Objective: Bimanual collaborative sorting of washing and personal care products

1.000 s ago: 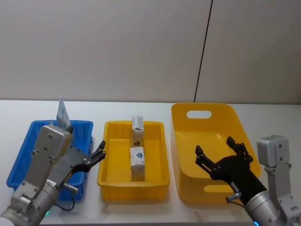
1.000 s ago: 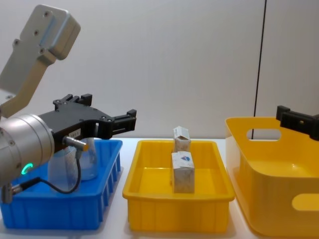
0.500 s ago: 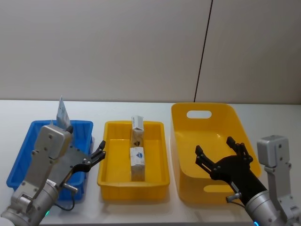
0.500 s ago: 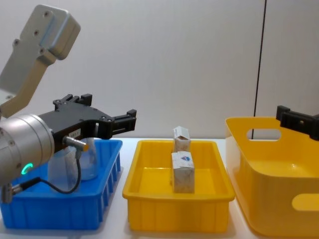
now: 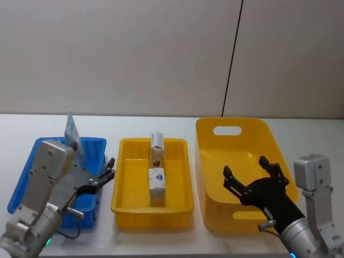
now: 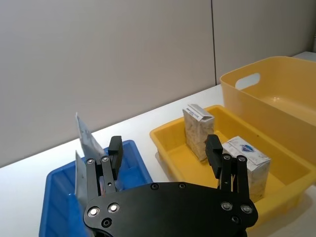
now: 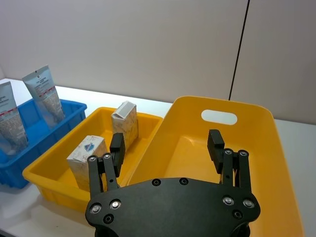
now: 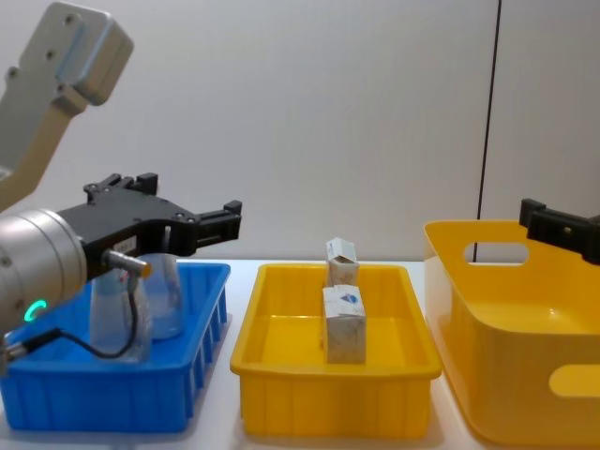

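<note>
Head view: we note the left gripper (image 5: 108, 170) spread open and empty, above the right rim of the blue bin (image 5: 24, 177). Two tubes (image 7: 43, 91) stand tilted in that bin, crimped ends up. Two cartons (image 5: 157, 179) stand upright in the small yellow bin (image 5: 122, 185), one behind the other along its middle. The right gripper (image 5: 244, 167), fingers wide apart and holding nothing, hangs over the near end of the large yellow bin (image 5: 236, 142). All three bins sit side by side on the white desk (image 5: 161, 122).
</note>
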Controlling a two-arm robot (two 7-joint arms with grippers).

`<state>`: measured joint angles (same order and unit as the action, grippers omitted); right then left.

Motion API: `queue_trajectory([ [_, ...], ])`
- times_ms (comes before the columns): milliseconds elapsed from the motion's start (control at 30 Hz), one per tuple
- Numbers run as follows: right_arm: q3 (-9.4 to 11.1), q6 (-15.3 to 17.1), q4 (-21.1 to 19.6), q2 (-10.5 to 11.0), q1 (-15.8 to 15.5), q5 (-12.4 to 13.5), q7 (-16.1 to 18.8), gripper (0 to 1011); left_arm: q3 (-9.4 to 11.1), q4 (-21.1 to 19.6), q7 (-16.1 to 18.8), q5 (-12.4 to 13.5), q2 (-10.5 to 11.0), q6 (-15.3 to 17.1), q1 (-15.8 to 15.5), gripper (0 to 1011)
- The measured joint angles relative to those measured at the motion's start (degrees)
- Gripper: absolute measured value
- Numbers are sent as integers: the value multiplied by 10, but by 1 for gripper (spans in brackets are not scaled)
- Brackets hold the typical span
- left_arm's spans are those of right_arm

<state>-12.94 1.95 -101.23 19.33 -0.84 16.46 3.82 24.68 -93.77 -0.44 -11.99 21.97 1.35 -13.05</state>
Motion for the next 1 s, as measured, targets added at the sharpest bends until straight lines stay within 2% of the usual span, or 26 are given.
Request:
queue_trajectory([
  [233, 0, 0, 0, 0, 0, 0, 0, 1002, -15, 3, 1, -9, 1, 8, 1, 1001],
  [533, 0, 0, 0, 0, 0, 0, 0, 1002, -34, 27, 4, -19, -4, 21, -10, 1002],
  [1000, 0, 0, 0, 0, 0, 0, 0, 1002, -62, 106, 11, -37, -33, 38, -48, 1001],
])
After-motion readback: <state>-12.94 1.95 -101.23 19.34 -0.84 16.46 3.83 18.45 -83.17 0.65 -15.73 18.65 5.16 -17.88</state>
